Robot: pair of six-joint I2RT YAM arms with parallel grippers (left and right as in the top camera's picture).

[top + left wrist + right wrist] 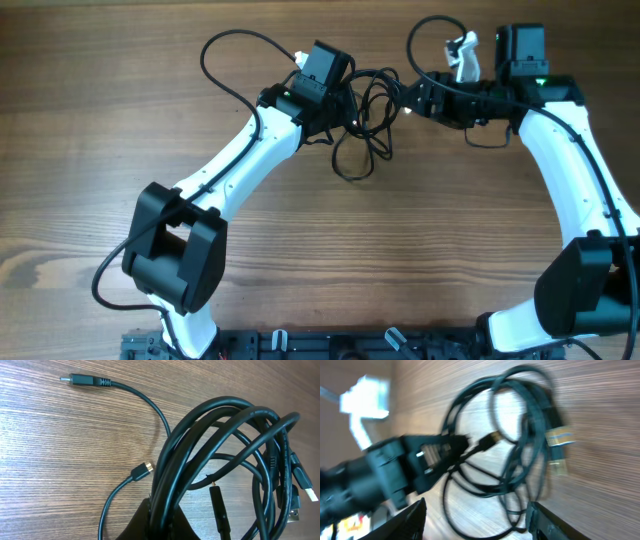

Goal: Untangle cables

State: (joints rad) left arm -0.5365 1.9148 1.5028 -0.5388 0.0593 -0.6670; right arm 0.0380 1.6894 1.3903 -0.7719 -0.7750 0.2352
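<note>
The cables (366,112) lie in a knotted bunch at the far middle of the wooden worktop (120,130), between the two arms. The left gripper (343,108) is clenched on the bunch. In the left wrist view, several black strands run together between its dark fingers (136,529) at the bottom edge, then fan out to the right in overlapping loops.

A thin cord leaves the bunch and curves away to a small black plug (82,380), which lies flat on the bare wood, well apart from the rest. A second thin cord curls up to a gold-tipped plug (145,469) just beside the thick strands. Two silver-tipped plugs (311,494) show at the right edge of that view, among the loops. From overhead, one loose loop (350,165) reaches out of the bunch toward the robot's base and rests on the worktop.

The right gripper (476,506) is released. In the blurred right wrist view its two fingers sit at the lower corners, well apart, with nothing clamped between them. The cable loops lie ahead of it, and the left gripper's tip is seen there holding the strands. From overhead the right gripper points at the bunch from the right and is near it. Whether it touches a strand cannot be told.
</note>
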